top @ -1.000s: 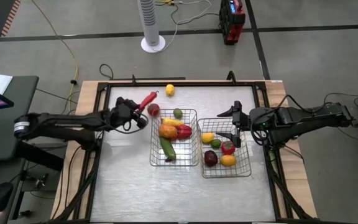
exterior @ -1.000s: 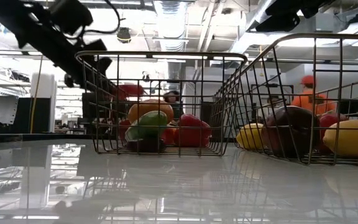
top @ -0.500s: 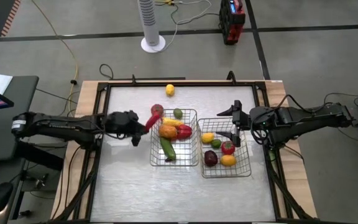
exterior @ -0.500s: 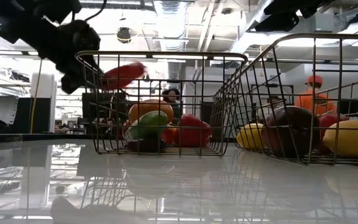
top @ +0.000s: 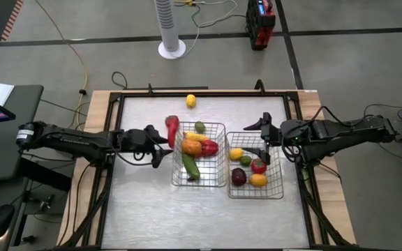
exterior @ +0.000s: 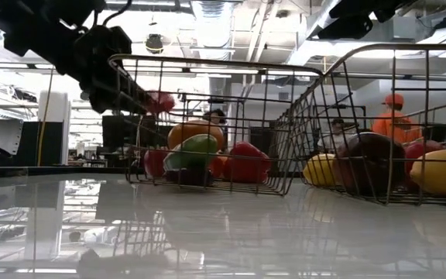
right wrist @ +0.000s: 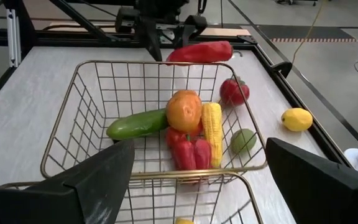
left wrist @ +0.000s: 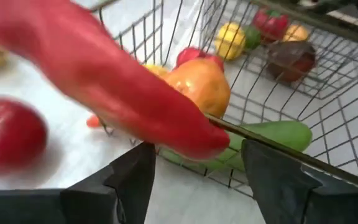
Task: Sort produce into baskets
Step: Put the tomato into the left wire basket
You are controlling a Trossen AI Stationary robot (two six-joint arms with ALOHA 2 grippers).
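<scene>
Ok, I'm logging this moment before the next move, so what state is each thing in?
left tool: open, at the left basket's rim
long red pepper: at that rim, not yet down inside
left basket: upright, part filled
right tool: open, above the right basket
right basket: upright, part filled
lemon: loose on the table

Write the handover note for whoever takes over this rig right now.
Left pincer: open at the left basket rim, with the long red pepper at that rim, not yet settled inside.
Right pincer: open, hovering over the right basket.
Done: both baskets hold several pieces.
Left: the pepper, plus the lemon and red fruit on the table.
</scene>
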